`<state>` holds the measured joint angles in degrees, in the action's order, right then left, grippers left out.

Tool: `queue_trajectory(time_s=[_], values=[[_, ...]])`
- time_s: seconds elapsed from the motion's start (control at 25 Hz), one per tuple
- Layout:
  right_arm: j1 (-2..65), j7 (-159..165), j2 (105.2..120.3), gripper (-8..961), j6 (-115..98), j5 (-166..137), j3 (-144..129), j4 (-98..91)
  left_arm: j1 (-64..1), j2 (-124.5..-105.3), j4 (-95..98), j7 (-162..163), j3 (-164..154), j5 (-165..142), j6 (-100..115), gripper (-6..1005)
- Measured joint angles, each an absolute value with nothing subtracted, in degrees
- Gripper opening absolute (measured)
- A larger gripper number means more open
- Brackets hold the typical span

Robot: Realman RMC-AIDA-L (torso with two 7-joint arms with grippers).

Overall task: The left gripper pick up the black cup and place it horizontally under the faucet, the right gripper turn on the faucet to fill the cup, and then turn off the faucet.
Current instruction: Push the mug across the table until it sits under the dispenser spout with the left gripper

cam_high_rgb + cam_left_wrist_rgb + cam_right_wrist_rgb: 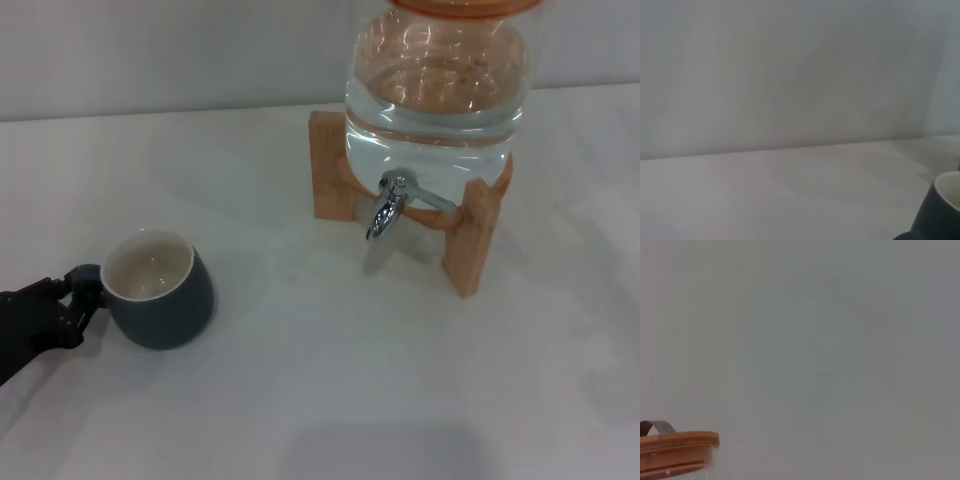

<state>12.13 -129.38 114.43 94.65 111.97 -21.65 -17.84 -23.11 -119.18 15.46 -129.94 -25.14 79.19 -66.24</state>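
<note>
The black cup (160, 295) stands upright on the white table at the left, its cream inside showing and its handle turned to the left. My left gripper (72, 305) comes in from the left edge and is at the cup's handle. An edge of the cup also shows in the left wrist view (940, 210). The chrome faucet (388, 205) points down from the front of the glass water jar (435, 90), well to the right of the cup. The space under the spout is bare table. My right gripper is out of view.
The jar sits on a wooden stand (470, 240) at the back right. Its wooden lid (675, 445) shows in the right wrist view. A pale wall runs behind the table.
</note>
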Motion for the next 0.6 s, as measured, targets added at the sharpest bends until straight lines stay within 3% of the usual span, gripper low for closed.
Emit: queue_trajectory(time_s=[0.24, 0.6], values=[[12.2, -129.4, 114.43, 827, 94.7, 112.0, -21.7, -17.8, -23.2, -119.18, 15.5, -129.7, -25.1, 79.4, -66.7, 131], [13.1, -129.4, 114.46, 827, 94.3, 111.9, -22.2, -17.8, -25.6, -119.42, 14.4, -129.7, -25.1, 79.4, -67.9, 132]])
